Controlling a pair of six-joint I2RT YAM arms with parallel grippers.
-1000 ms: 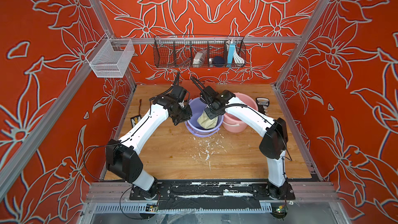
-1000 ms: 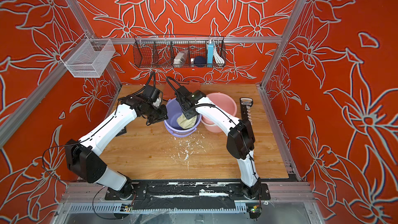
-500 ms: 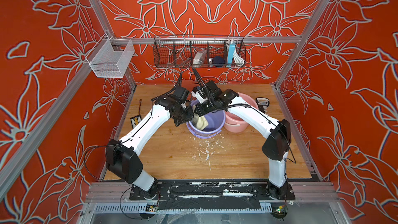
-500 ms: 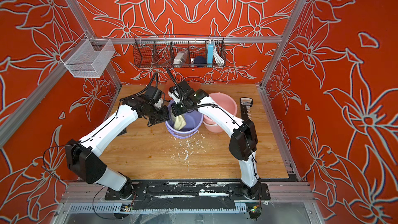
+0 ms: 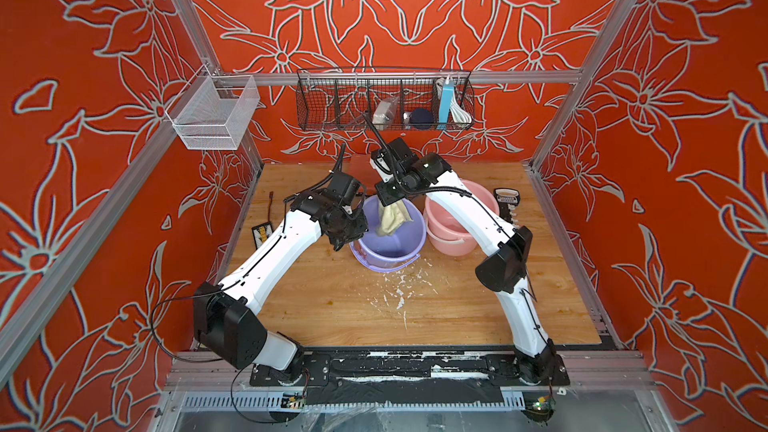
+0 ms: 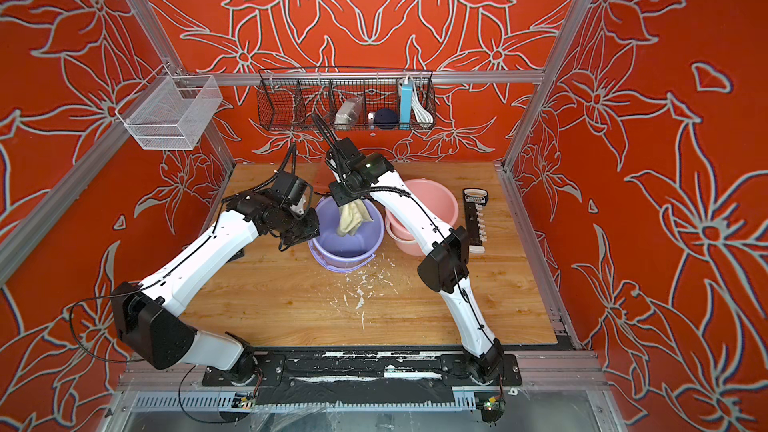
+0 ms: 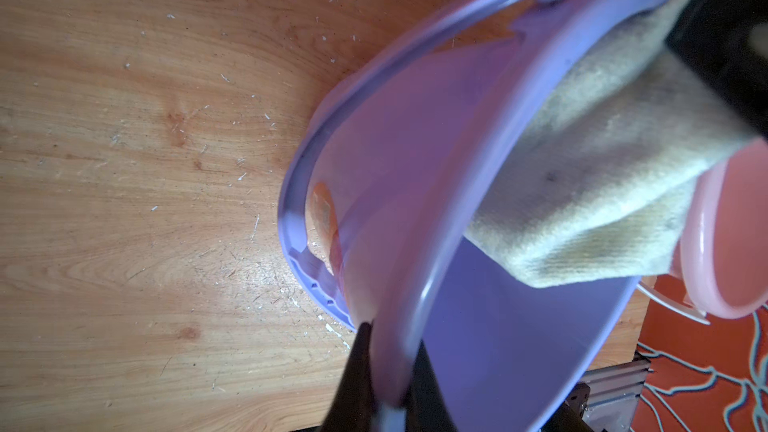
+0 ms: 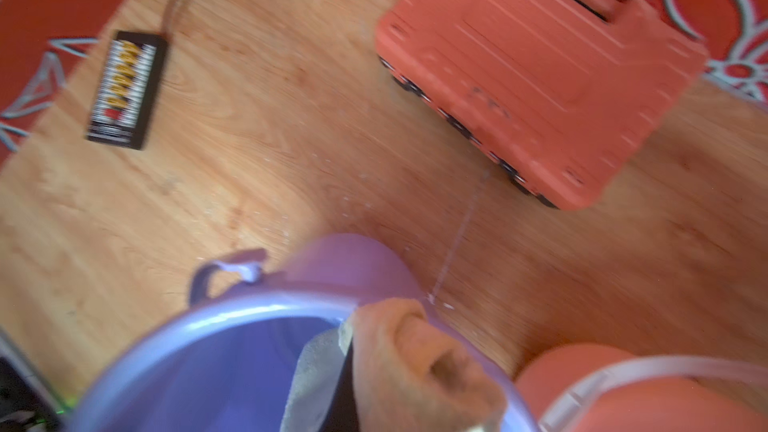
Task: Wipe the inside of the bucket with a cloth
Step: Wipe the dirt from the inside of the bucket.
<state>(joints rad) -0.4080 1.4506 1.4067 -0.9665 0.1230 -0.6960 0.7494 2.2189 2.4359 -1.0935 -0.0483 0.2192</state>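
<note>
The purple bucket (image 5: pixel 386 248) (image 6: pixel 345 250) stands mid-table. My left gripper (image 5: pixel 348 238) (image 6: pixel 305 233) is shut on its near-left rim; the left wrist view shows the rim pinched between the dark fingers of the left gripper (image 7: pixel 388 367). My right gripper (image 5: pixel 389 200) (image 6: pixel 345 198) hangs over the far rim, shut on the top of the cream, stained cloth (image 5: pixel 390 221) (image 6: pixel 352 219). The cloth (image 7: pixel 602 184) hangs down inside against the far wall. In the right wrist view the bunched cloth (image 8: pixel 415 361) covers the fingers over the bucket's rim (image 8: pixel 199 326).
Stacked pink buckets (image 5: pixel 449 239) (image 6: pixel 436 201) touch the purple bucket's right side, under my right arm. An orange tool case (image 8: pixel 540 76) lies behind. A black remote (image 5: pixel 262 235) is at left, a black-and-white strip (image 6: pixel 476 218) at right. White crumbs (image 5: pixel 399 289) lie in front.
My right gripper carried the cloth from the bucket's right side over to its left wall, then up toward the far rim. The left gripper has kept its hold on the rim.
</note>
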